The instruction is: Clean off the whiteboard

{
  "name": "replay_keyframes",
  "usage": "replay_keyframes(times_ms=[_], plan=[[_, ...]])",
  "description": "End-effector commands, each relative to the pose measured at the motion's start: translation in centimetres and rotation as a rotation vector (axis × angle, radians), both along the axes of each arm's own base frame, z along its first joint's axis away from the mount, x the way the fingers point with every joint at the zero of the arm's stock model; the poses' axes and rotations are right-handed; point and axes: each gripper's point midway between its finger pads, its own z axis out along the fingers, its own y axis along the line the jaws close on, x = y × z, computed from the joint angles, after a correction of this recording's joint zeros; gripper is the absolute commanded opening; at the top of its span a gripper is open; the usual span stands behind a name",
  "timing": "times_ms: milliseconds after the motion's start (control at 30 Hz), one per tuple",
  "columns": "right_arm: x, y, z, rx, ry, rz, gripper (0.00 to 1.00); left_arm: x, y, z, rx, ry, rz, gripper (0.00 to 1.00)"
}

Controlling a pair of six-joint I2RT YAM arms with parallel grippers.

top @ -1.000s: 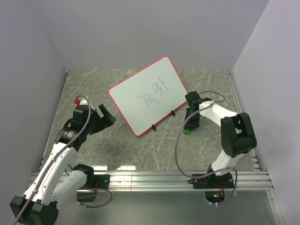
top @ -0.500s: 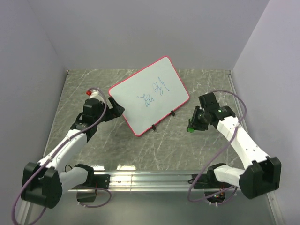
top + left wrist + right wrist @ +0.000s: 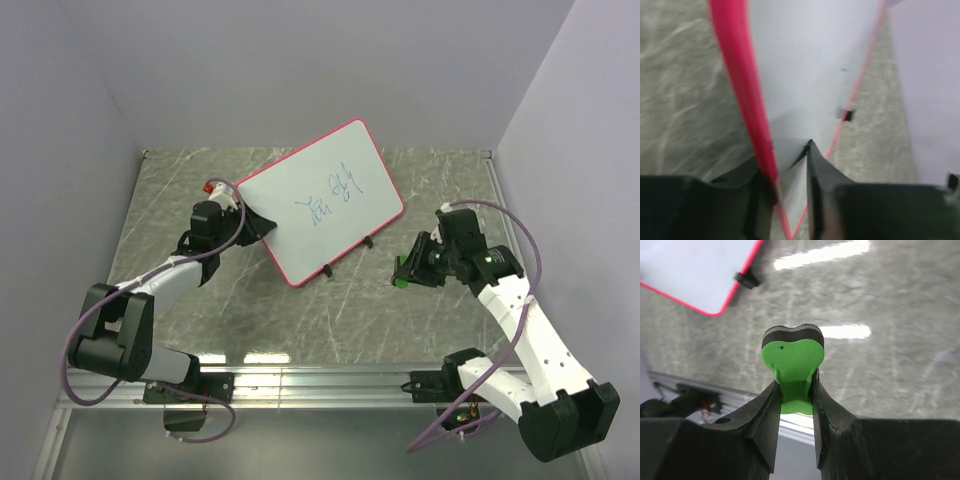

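The whiteboard [image 3: 320, 205], white with a pink-red rim and blue writing [image 3: 335, 197] in its middle, stands tilted on the grey table, two black clips [image 3: 368, 241] on its near long edge. My left gripper [image 3: 262, 226] is shut on its left edge. In the left wrist view the pink rim of the whiteboard [image 3: 805, 65] runs between the fingers of the left gripper [image 3: 787, 185]. To the board's right, my right gripper [image 3: 403, 272] is shut on a green eraser [image 3: 400, 279], held above the table. The right wrist view shows the eraser [image 3: 792, 360] squeezed between the fingers, and the board's corner [image 3: 695, 270].
An aluminium rail [image 3: 320, 380] runs along the near table edge between the arm bases. Purple-grey walls [image 3: 560, 150] close in the table on the left, back and right. A slotted metal strip [image 3: 495, 190] lines the right side.
The left arm has reached right to the board's left edge and its jaws have closed on the rim. The right arm has swung out, carrying the eraser slightly nearer and leftward.
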Motion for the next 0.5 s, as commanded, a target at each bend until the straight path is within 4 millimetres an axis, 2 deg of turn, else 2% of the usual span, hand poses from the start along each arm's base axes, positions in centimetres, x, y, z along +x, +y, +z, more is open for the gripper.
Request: replay_keyframes(times_ms=[0, 33, 67, 100, 133, 167, 200, 267, 300, 333, 367, 400, 433, 467], plan=[[3.5, 3.1, 4.7, 0.145, -0.155, 0.070, 0.00, 0.8, -0.9, 0.8, -0.024, -0.065, -0.063, 0.24], [4.1, 3.7, 5.0, 0.164, -0.163, 0.076, 0.00, 0.7, -1.1, 0.8, -0.029, -0.066, -0.076, 0.16], [5.0, 4.2, 4.7, 0.176, -0.146, 0.079, 0.00, 0.7, -1.0, 0.5, -0.028, -0.061, -0.076, 0.14], [6.1, 5.1, 6.0, 0.216, -0.184, 0.092, 0.00, 0.5, -1.0, 0.1, -0.029, -0.054, -0.078, 0.11], [6.8, 5.5, 6.3, 0.230, -0.190, 0.092, 0.00, 0.5, -0.9, 0.0, -0.026, -0.054, -0.073, 0.09], [7.7, 6.2, 5.9, 0.234, -0.171, 0.096, 0.00, 0.4, -0.9, -0.1, -0.025, -0.053, -0.075, 0.05], [8.8, 6.9, 7.3, 0.262, -0.209, 0.099, 0.00, 0.2, -0.9, -0.5, -0.020, -0.046, -0.077, 0.01], [10.4, 8.1, 7.2, 0.268, -0.199, 0.105, 0.00, 0.0, -0.9, -1.0, -0.015, -0.038, -0.086, 0.00], [11.5, 8.8, 8.7, 0.284, -0.237, 0.105, 0.00, -0.1, -0.8, -1.2, -0.009, -0.036, -0.090, 0.00], [12.2, 9.2, 9.0, 0.277, -0.246, 0.100, 0.00, -0.1, -0.7, -1.5, -0.004, -0.031, -0.091, 0.00], [13.3, 9.8, 8.3, 0.263, -0.228, 0.096, 0.00, -0.1, -0.7, -1.7, -0.002, -0.028, -0.095, 0.00], [13.8, 11.3, 9.7, 0.270, -0.257, 0.121, 0.00, -0.2, -0.8, -1.9, 0.006, -0.022, -0.105, 0.00], [14.5, 11.8, 9.8, 0.255, -0.263, 0.114, 0.00, -0.2, -0.7, -2.2, 0.011, -0.017, -0.107, 0.00], [15.5, 12.7, 8.5, 0.235, -0.234, 0.116, 0.00, -0.2, -0.6, -2.2, 0.014, -0.015, -0.110, 0.00]])
